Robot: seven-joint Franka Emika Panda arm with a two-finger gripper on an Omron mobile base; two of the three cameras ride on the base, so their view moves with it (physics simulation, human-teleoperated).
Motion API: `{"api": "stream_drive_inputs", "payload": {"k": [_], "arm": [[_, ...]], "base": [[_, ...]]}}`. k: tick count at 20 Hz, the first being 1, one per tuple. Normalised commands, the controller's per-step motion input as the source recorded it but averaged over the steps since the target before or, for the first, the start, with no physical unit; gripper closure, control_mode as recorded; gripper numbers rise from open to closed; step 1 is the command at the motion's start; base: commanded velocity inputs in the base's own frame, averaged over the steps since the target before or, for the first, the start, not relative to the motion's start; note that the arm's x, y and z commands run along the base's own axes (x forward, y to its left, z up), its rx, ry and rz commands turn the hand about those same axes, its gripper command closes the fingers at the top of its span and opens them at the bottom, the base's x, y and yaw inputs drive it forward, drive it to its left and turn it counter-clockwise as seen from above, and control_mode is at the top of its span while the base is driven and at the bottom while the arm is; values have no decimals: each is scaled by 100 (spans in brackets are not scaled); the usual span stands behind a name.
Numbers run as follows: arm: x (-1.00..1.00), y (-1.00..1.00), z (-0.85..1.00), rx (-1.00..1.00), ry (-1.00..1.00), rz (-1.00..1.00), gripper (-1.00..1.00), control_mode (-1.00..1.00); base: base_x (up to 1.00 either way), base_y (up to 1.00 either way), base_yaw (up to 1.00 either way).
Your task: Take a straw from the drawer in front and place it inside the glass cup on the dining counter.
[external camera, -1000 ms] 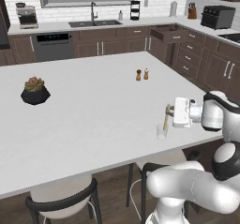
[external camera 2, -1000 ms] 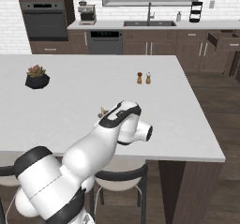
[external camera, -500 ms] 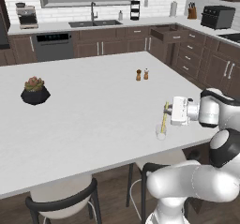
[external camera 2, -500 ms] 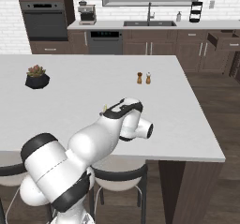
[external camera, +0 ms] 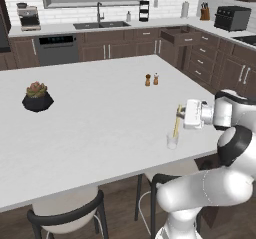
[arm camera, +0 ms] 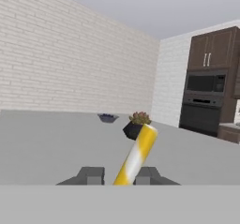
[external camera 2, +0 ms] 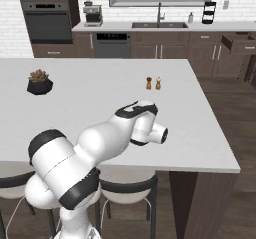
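Left base view: straw (external camera: pixel 177 122) is tilted, its lower end about at the rim of the glass cup (external camera: pixel 172 141) near the tabletop (external camera: pixel 100 118) edge.
Right base view: arm hides the cup.
Hand view: pincer (arm camera: pixel 119 175) slightly parted, straw between its tips; grip uncertain.
Risk: pulling away could tip cup.

Home kitchen: sink (external camera: pixel 100 25), wall oven (external camera 2: pixel 47 18), dark wood cabinets (external camera: pixel 210 63), island counter (external camera: pixel 100 108).

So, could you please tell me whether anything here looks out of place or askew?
The straw is at a tilt, its lower end about at the rim of the glass cup near the dining counter edge, its top between the jaws. One drawer on the far cabinets stands open. Nothing looks spilled or damaged.
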Motion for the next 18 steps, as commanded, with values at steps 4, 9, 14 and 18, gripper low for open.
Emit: {"api": "stream_drive_inputs", "payload": {"k": [4, 9, 14, 18], "arm": [[0, -8, 0, 0, 0, -1, 100, -100], [-14, -4, 1, 0, 0, 0, 100, -100], [-24, 0, 20, 0, 0, -1, 100, -100], [-18, 0, 33, 0, 0, -2, 100, -100]], "base": [[0, 0, 0], [0, 0, 0], [0, 0, 0], [0, 0, 0]]}}
